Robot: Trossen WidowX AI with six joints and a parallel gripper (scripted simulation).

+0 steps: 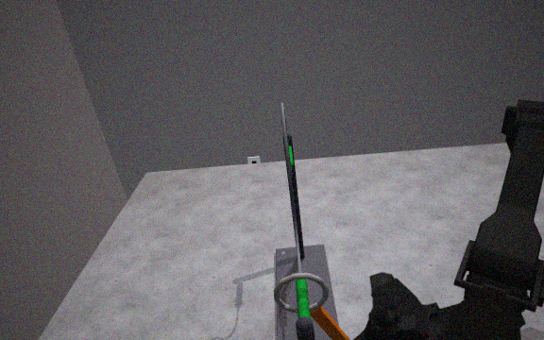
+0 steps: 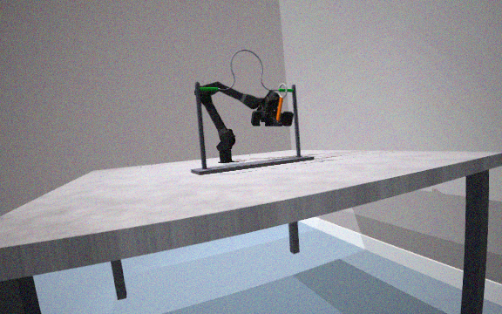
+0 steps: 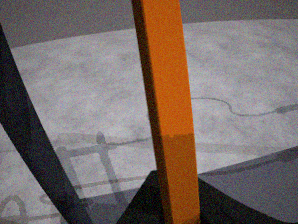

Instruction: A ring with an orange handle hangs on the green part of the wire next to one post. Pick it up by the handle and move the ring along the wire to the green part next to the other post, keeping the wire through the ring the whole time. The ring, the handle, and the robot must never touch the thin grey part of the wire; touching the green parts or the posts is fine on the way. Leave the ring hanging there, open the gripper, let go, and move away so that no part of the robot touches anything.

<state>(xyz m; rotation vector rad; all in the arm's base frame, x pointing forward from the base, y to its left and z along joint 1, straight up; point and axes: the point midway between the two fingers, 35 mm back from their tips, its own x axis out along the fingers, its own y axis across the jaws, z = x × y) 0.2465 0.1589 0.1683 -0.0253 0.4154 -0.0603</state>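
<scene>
Already your gripper clamps the orange handle. Ring looks light, rigid; grip the handle's lower end.

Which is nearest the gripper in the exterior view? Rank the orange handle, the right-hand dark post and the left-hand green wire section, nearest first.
1. Orange handle: clamped in the gripper.
2. Right-hand dark post: just beside it, to the right.
3. Left-hand green wire section: at the far post.
</scene>
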